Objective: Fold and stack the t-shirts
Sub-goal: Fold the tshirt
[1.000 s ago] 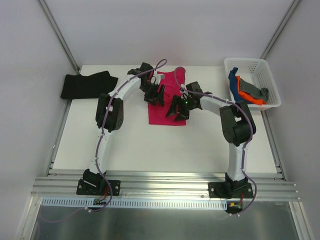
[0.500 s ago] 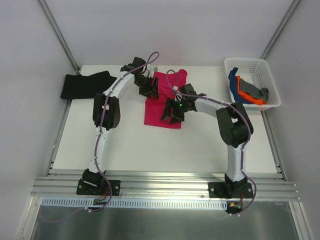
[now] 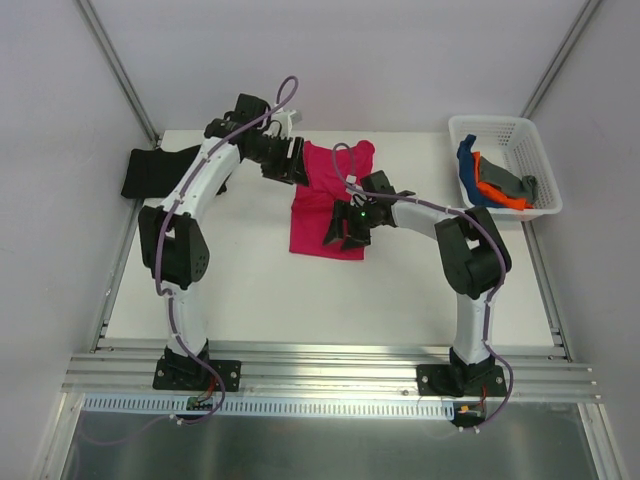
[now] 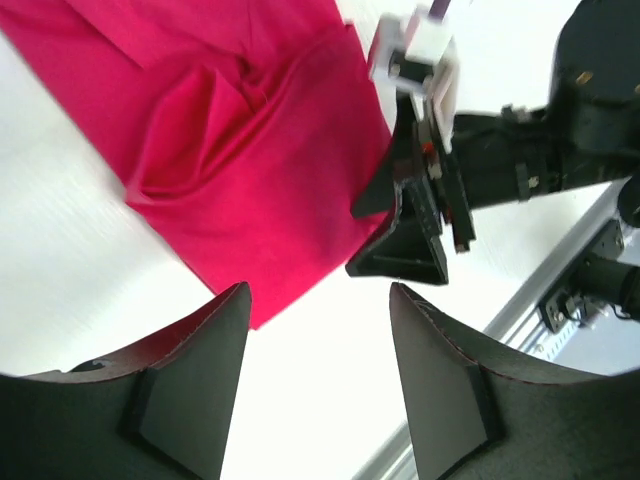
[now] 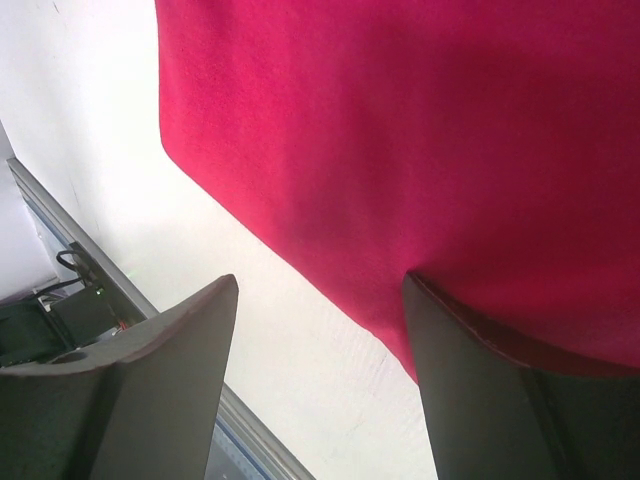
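Crimson-pink t-shirt (image 3: 322,215) lies in the middle of the table (image 3: 250,290) as a narrow strip, its long axis running from the far edge toward the arm bases. The right gripper (image 3: 342,232) hovers over the strip's near right part with its jaws spread and nothing clamped; its wrist view shows the near hem passing under the gap. The left gripper (image 3: 292,162) is raised high over the far left corner, also spread and empty, with the cloth stretching away from it toward the right arm. A fold across the short axis would probably start at the near hem, which the right arm is closer to. The black t-shirt (image 3: 150,172) lies well apart at the far left.
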Controlling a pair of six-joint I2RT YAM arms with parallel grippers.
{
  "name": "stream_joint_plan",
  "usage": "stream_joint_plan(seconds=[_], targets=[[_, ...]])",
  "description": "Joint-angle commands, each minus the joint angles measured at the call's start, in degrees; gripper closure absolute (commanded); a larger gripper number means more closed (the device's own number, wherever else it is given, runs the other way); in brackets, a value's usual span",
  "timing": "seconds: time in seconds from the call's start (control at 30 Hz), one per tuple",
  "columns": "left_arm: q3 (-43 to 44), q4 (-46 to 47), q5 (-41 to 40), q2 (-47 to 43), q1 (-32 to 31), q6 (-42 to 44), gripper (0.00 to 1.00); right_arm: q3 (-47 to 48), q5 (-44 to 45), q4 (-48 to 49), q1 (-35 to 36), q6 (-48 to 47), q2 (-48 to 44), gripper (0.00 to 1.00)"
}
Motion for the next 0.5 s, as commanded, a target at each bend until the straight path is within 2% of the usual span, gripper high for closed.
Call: stream_joint_plan(seconds=[0.0,0.17,0.47], targets=[[-5.7,-2.1,3.5,1.4,0.3,-0.2,0.43,-0.9,3.1,-3.0,0.4,-2.1,-0.3,0.28],[-7.3,-2.1,5.4,6.8,-0.1,-0.4,0.44,-0.4,3.0,-2.9,0.5,-1.8,0.6,0.29],[5.4,-2.1,4.2,19.4,0.0,-0.1,0.44,-0.8,3.3,-3.5,0.6,-1.9,0.5,0.28]])
